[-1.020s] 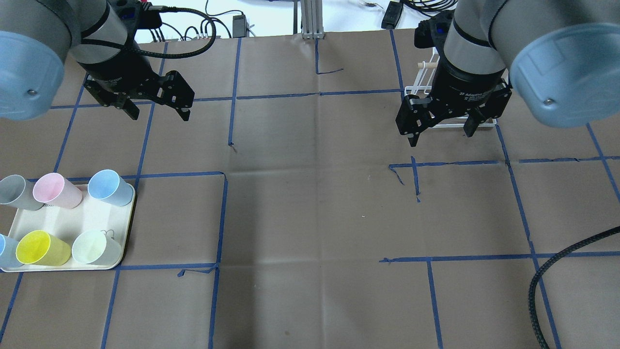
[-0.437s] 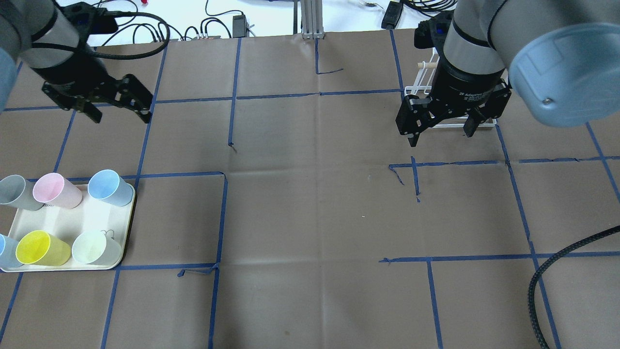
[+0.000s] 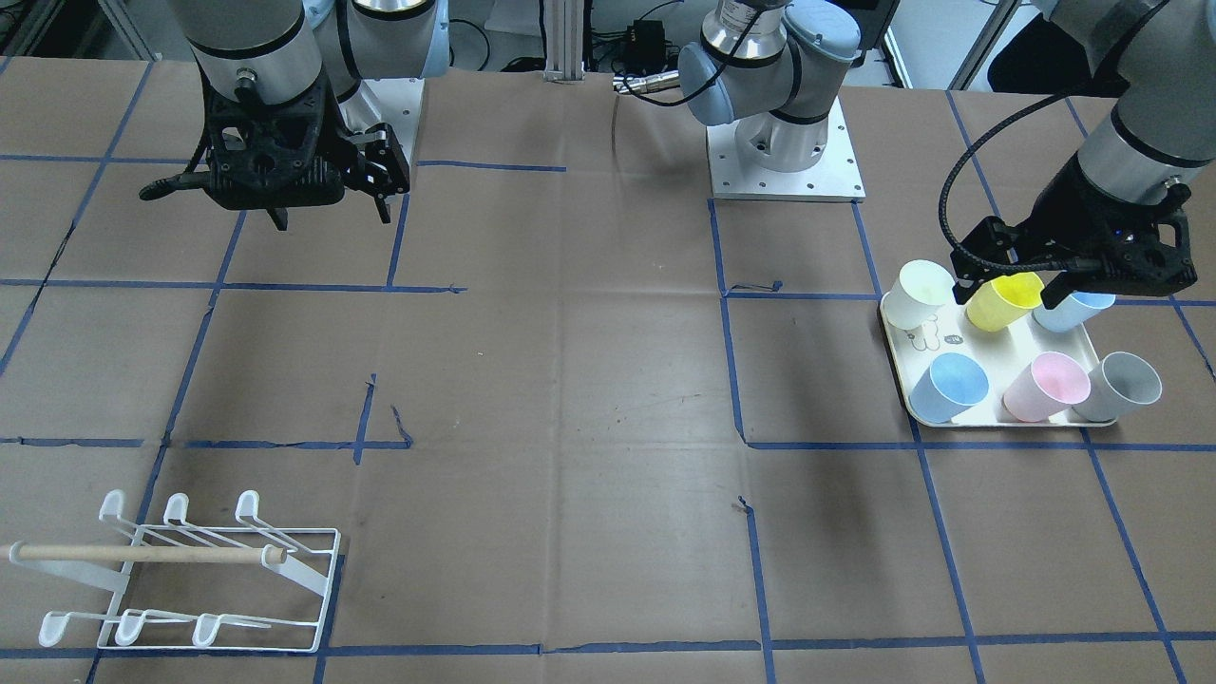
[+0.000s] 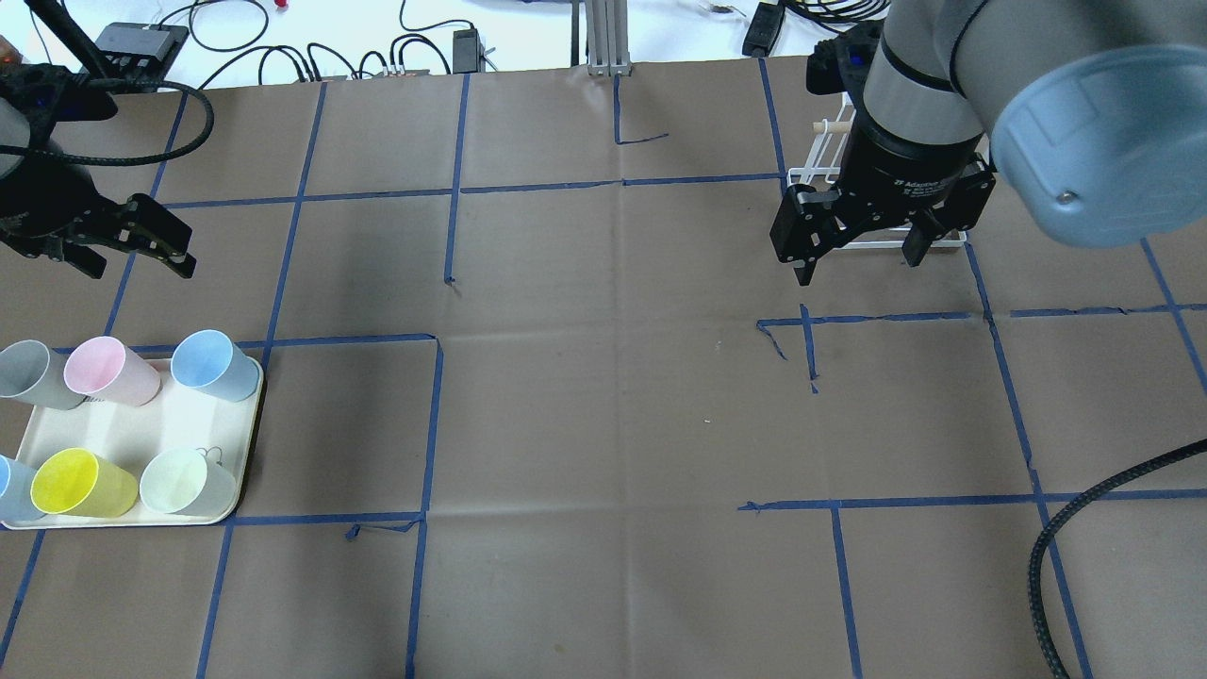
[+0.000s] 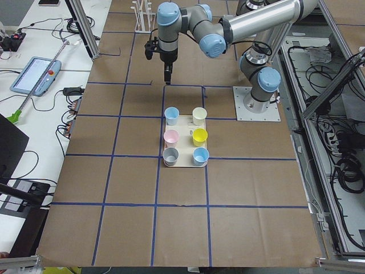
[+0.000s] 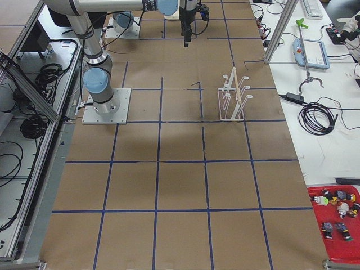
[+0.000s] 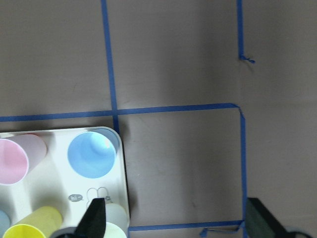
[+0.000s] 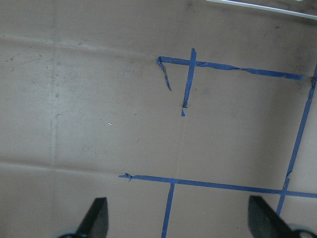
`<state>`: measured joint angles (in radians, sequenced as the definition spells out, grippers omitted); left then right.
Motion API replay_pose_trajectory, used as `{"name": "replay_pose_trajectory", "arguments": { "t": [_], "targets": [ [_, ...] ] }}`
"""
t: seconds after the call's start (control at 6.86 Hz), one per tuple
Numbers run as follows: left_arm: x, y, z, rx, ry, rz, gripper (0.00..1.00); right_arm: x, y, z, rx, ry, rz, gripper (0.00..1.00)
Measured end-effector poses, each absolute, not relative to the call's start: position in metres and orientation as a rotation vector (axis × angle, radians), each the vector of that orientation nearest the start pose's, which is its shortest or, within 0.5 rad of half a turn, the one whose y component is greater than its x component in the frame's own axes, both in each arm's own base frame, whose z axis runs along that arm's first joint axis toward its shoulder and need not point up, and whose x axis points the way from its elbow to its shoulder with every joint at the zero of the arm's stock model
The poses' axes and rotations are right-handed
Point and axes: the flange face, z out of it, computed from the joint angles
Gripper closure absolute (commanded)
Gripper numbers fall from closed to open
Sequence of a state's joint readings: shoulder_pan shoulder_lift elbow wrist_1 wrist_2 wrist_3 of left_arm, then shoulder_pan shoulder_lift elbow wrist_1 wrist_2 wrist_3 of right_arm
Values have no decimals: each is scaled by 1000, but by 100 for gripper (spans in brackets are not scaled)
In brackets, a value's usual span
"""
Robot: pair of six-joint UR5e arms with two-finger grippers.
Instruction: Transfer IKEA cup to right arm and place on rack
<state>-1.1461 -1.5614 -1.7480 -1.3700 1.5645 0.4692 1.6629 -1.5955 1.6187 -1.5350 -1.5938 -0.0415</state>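
Observation:
Several IKEA cups stand on a cream tray (image 4: 132,424) at the table's left: blue (image 4: 212,365), pink (image 4: 104,370), grey (image 4: 28,372), yellow (image 4: 75,483), pale green (image 4: 184,481). My left gripper (image 4: 137,266) is open and empty, high above the table just right of the tray. Its wrist view shows the blue cup (image 7: 91,153) and open fingers (image 7: 96,215). My right gripper (image 4: 858,266) is open and empty, hovering in front of the white wire rack (image 3: 190,579), which it mostly hides in the overhead view.
Brown paper with blue tape lines covers the table. A black braided cable (image 4: 1066,556) lies at the near right. Cables and a power brick (image 4: 465,42) sit past the far edge. The rack also shows in the exterior right view (image 6: 235,95).
My left arm has swung left and slightly nearer, from beside the centre-left grid line to above the table just right of the tray. Its gripper stays open. The right arm has not moved.

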Motion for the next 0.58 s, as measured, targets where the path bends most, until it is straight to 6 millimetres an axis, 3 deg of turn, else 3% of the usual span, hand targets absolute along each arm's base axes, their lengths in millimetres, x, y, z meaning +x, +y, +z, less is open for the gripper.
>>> {"name": "replay_pose_trajectory", "arguments": {
  "t": [0.29,0.58],
  "targets": [
    [88,-494,405,73,3136,-40,1,174,-462,474,-212,3158,87,0],
    [89,-494,363,70,3146,-14,1,174,-462,474,-212,3158,87,0]
  ]
}}
